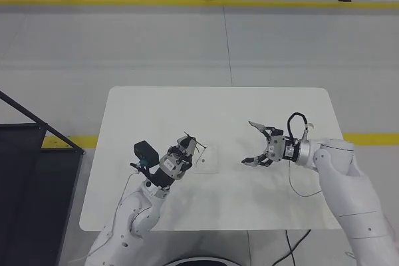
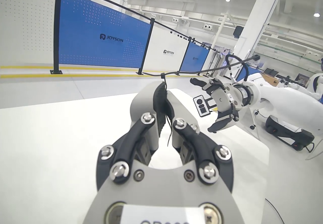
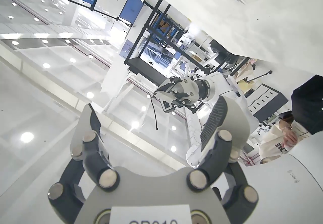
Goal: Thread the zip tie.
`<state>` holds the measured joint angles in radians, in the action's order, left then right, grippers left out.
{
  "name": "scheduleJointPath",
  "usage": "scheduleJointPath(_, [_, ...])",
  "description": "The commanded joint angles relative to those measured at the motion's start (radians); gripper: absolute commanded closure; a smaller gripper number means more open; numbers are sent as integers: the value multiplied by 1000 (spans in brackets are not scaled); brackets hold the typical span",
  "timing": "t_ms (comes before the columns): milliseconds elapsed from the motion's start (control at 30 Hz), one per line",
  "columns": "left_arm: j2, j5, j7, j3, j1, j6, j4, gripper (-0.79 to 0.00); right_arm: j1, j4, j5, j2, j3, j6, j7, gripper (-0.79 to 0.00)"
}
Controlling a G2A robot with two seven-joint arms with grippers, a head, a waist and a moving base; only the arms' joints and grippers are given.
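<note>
Left wrist view: left gripper fingers pinched shut on thin black plastic zip tie. Strap sticks out past the tips, above white rectangular table. Farther off, right gripper fingers spread wide, empty, apart from the tie.

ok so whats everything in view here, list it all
table: 1, white, under both arms
zip tie: 1, black, held up off the table
clear sheet: 1, transparent, flat near the table's middle
dark panel: 1, black, off the table's left side
left gripper: 1, grey and black, shut on the zip tie
right gripper: 1, grey and black, open, empty, facing the left gripper
</note>
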<state>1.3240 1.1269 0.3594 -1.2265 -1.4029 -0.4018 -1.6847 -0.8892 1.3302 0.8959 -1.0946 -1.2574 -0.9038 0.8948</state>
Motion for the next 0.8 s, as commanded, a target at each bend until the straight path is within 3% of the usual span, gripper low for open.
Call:
scheduleJointPath(0, [0, 0, 0, 0, 0, 0, 0, 0, 0, 0, 0, 0, 0, 0, 0, -785])
scheduleJointPath(300, [5, -30, -28, 3, 15, 55, -2, 0, 41, -23, 12, -15, 95, -109, -111, -785])
scheduleJointPath(500, [5, -21, -12, 8, 23, 49, 16, 0, 114, -145, 144, -23, 190, -109, -105, -785])
scheduleJointPath(767, [5, -21, -12, 8, 23, 49, 16, 0, 120, -153, 153, -23, 193, -109, -108, -785])
